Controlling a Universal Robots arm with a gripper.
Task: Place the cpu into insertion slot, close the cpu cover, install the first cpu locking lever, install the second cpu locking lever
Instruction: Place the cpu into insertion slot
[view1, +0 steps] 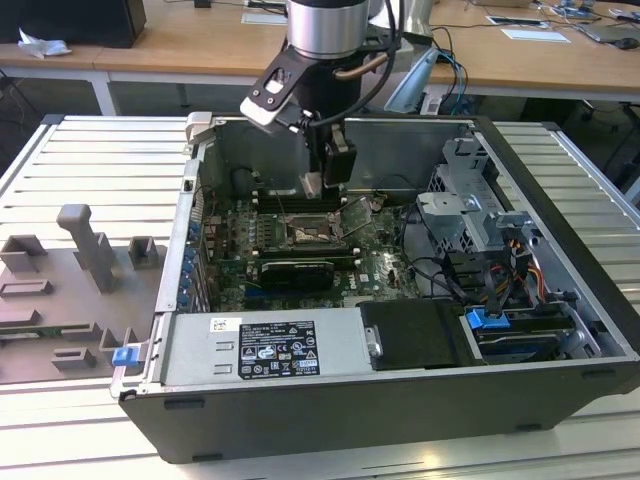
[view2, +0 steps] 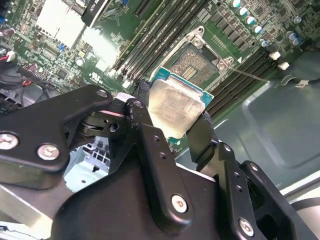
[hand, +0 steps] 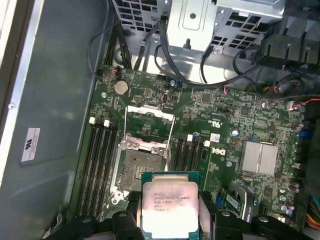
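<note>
Fingers (view2: 145, 125) of the tool (view2: 174, 120) press on opposite edges of the cpu (view2: 175, 107), closed only as far as the chip's width and holding it flat, its silvery lid facing the wrist cameras. In both wrist views the cpu hangs above the green board (hand: 225, 125), close over the slot (hand: 134, 167) and not seated. In the first wrist view it overlaps one edge of the slot. The slot lies open, its dark contact field showing inside the metal rim. The cover (hand: 149, 122) is swung up from the slot's far side and stands tilted. Memory slots (hand: 97, 160) run along both sides of the slot. In the exterior view the arm (view1: 325, 25) reaches down into the open case (view1: 560, 200), which lies on a slatted tabletop (view1: 90, 170). A grey fixture (view1: 95, 250) sits at the exterior view's left.
</note>
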